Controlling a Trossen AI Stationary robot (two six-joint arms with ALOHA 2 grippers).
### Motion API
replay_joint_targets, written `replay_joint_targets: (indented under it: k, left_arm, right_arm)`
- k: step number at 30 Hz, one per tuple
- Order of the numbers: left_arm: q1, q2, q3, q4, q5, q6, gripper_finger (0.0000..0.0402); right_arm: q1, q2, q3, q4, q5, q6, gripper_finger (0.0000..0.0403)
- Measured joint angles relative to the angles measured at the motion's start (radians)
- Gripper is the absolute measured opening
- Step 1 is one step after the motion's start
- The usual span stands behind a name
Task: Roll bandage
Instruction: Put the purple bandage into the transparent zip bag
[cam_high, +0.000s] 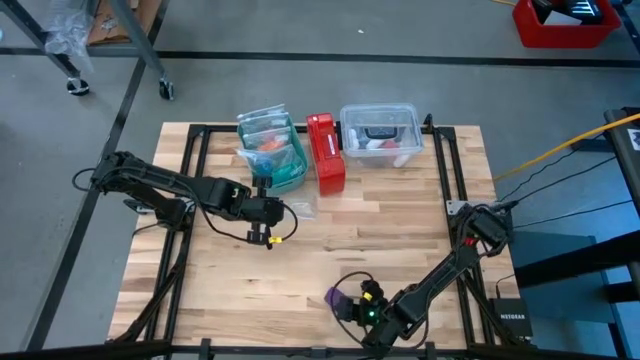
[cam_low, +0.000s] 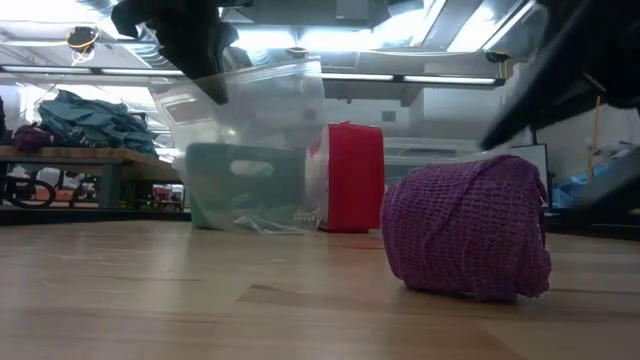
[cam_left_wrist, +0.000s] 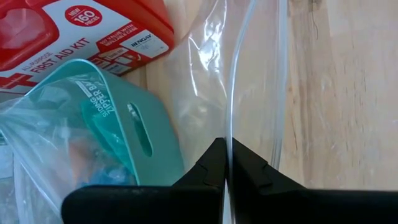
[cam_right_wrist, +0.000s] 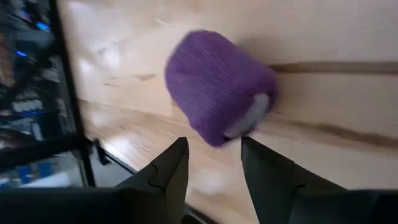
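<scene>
Purple bandage (cam_right_wrist: 217, 87) coiled into a stubby roll on the table (cam_high: 380, 240), just beyond right gripper (cam_right_wrist: 214, 163) fingers, parted, holding nothing; left gripper (cam_left_wrist: 227, 163) pinching a clear bag (cam_left_wrist: 249, 81).

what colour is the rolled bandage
Purple, with an open knit weave; the bandage shows best in the low view.

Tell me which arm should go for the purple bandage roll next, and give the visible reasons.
Right. The right gripper is open just short of the bandage, which lies apart from it on the table. The left gripper is shut on a clear plastic bag beside the first aid kit, far from it.
</scene>
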Motion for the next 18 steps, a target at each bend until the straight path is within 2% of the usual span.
replay_joint_targets:
  k: [12,18]
  left_arm:
    - [-0.001,0.000,0.000,-0.004,0.000,-0.021,0.0000]
    - [-0.001,0.000,0.000,-0.008,0.000,-0.021,0.0000]
  right_arm:
    - [-0.033,0.072,0.003,0.024,0.089,-0.006,0.0149]
    - [-0.064,0.084,0.001,0.053,0.169,-0.105,0.0149]
